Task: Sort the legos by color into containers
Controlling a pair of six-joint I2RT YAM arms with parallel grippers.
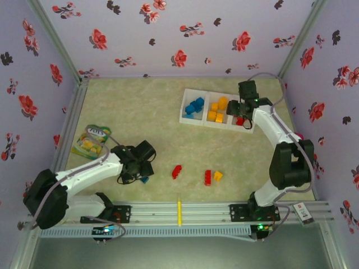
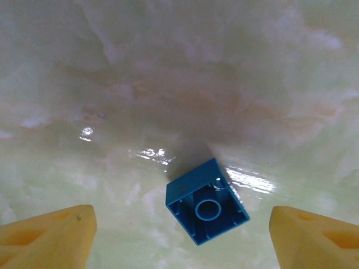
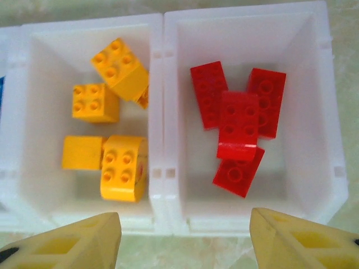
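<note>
My left pincer hangs over the near left part of the table. Bare surface runs out ahead of it and to its right. A snack packet lies beside the left wall, near my forearm, and the base rail closes off the near edge. That arm swings out left from its base, then runs low and rightward, wrist tipped down at the table.

In the left wrist view the left pincer is spread wide, gripping nothing. The blue lego sits on the table between the two fingers, touching neither. It lies hollow side up and turned corner-on to them. It looks squarish, so I cannot name a long axis. From above, the blue lego peeks out just below the pincer.

A red lego lies to its right. A second red lego and a yellow lego touch each other further right.

My right arm folds up along the right wall. Its right pincer points down over the white containers at the far right. That right pincer is also open and empty. It is poised over the near rim between the yellow compartment and the red compartment, each holding its own colour.
</note>
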